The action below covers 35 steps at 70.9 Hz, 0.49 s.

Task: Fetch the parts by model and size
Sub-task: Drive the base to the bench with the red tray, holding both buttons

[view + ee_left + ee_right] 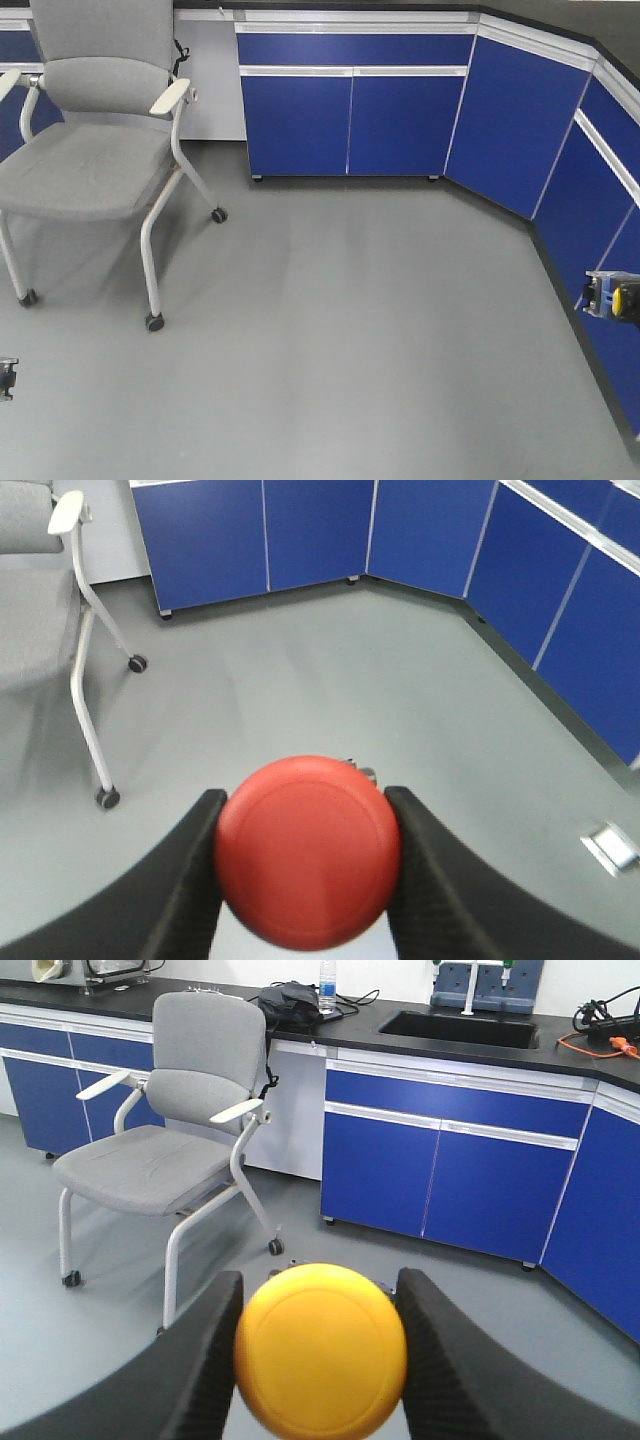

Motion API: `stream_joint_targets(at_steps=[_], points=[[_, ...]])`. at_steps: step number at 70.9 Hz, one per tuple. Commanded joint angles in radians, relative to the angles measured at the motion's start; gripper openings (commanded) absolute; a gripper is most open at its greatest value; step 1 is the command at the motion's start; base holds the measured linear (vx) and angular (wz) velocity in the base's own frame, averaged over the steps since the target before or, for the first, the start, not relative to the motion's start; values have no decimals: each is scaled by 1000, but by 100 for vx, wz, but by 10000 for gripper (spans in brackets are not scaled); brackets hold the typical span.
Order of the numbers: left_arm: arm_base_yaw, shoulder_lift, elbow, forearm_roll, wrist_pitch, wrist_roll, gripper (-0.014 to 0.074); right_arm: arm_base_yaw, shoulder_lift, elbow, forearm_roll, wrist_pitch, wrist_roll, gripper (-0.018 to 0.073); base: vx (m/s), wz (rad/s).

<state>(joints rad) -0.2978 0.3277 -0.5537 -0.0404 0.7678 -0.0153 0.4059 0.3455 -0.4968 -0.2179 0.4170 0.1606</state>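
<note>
Left wrist view: the left gripper (pixel 308 885) pinches the red switch (pixel 308 852), low centre of the frame. 1 black finger (pixel 185 890) sits tight against each flank of the cap. I see the cap face-on: round, glossy red, with a shallow ring just inside its rim. The cap blocks my view of the base; only a small metal bit shows at its upper right edge.

Right wrist view: the right gripper (pixel 320 1360) pinches the yellow switch (pixel 320 1348) the same way, low centre, with 2 dark fingers pressed to the cap's sides. The cap is round and plain yellow with a faint concentric ring. The base is hidden behind it.

Front view: the yellow switch shows side-on at the right edge, mid-height, with its yellow cap on a dark block with blue trim. At the left edge, low, there is a small dark piece; I cannot tell what it is.

Surroundings: grey floor (pixel 350 330); grey chair (pixel 160 1150) on castors, upper left; blue cabinets (pixel 430 1180) along the back and right. On the black counter are a sink (pixel 455 1028), a bottle (pixel 327 985) and a dark bag (pixel 290 1000). A small silvery piece shows at the lower right of the left wrist view.
</note>
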Motion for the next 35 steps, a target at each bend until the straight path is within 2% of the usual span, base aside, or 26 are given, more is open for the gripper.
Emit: stream_joint_targets(at_steps=[1, 19, 35], points=[[1, 16, -27, -7, -75, -1, -7, -1, 9, -27, -17, -81, -12, -2, 48, 1], [1, 16, -27, -7, -75, -1, -7, -1, 9, -27, -17, -81, -12, -2, 45, -9], [1, 16, -27, -7, -75, -1, -7, -1, 9, -27, -17, -81, -12, -2, 37, -62]])
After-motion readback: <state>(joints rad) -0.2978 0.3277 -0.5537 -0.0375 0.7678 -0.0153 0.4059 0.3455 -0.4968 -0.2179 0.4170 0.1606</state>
